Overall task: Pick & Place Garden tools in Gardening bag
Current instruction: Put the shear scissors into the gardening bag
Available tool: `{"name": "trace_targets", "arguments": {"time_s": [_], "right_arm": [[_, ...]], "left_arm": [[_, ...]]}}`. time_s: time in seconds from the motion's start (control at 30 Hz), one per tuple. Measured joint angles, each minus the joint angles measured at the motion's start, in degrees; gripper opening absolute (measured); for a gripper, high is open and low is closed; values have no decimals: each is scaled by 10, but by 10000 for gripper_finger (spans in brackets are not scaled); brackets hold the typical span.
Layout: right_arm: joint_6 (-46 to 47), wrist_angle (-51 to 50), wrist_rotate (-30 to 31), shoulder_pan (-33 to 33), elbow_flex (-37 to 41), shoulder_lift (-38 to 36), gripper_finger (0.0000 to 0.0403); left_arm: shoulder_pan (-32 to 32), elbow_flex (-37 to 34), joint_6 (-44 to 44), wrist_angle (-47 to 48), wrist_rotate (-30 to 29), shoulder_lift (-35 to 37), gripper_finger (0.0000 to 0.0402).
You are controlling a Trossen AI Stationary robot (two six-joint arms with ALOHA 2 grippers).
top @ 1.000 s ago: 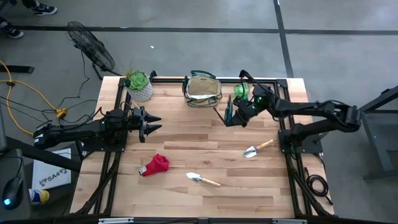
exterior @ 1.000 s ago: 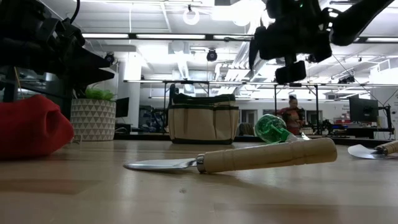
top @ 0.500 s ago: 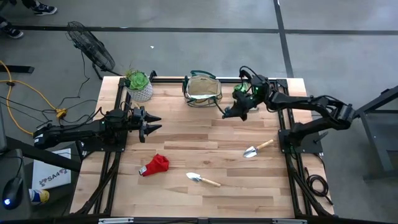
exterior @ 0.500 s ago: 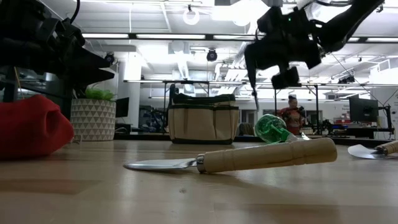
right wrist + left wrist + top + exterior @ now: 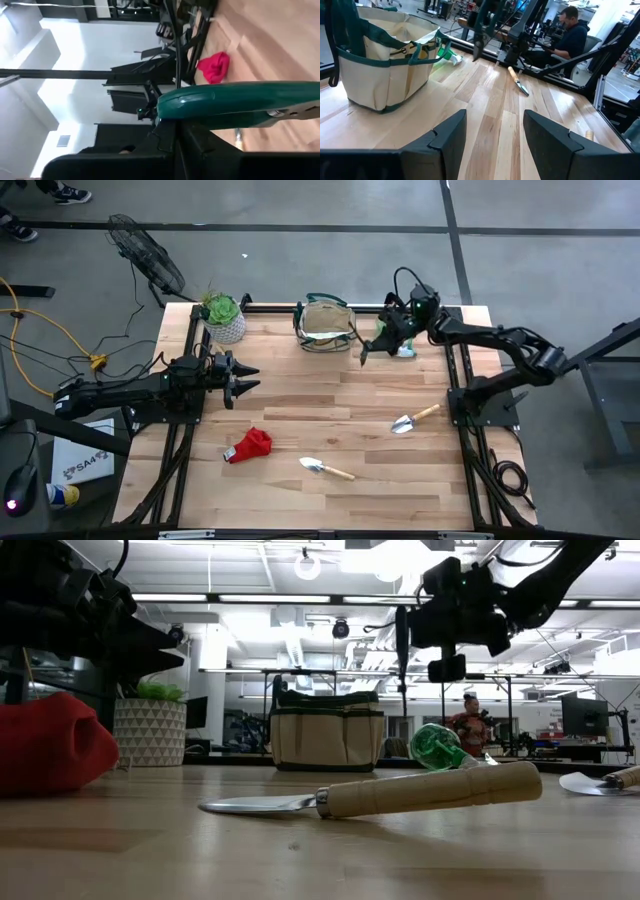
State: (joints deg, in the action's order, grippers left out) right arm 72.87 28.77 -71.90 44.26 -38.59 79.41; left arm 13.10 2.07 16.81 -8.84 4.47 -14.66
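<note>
The pruning shears were clamped in the right gripper, held in the air just right of the gardening bag, which stood at the table's far edge. A green plastic piece lay beside the bag under that arm. One trowel lay near the right edge, another trowel toward the near side, and a red cloth lay left of it. The left gripper hovered over the table's left side, fingers spread and holding nothing. A potted plant stood at the far left corner.
</note>
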Motion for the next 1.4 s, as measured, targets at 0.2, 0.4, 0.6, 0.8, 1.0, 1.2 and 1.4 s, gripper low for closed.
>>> {"name": "trace_targets", "arguments": {"time_s": [0.2, 0.4, 0.6, 0.8, 1.0, 1.2, 1.4], "right_arm": [[-27, 42, 31, 17, 0, 0, 3], [-54, 54, 45, 41, 0, 0, 3], [-98, 53, 35, 72, -21, 0, 4], [-124, 54, 24, 88, -54, 18, 4], [-142, 52, -3, 87, -79, 58, 4], [-152, 65, -18, 86, -99, 82, 4], [-163, 66, -21, 83, -107, 97, 4]], "left_arm": [[0, 0, 0, 0, 0, 0, 193], [0, 0, 0, 0, 0, 0, 193], [0, 0, 0, 0, 0, 0, 193], [0, 0, 0, 0, 0, 0, 193], [0, 0, 0, 0, 0, 0, 193], [0, 0, 0, 0, 0, 0, 193], [0, 0, 0, 0, 0, 0, 193]]}}
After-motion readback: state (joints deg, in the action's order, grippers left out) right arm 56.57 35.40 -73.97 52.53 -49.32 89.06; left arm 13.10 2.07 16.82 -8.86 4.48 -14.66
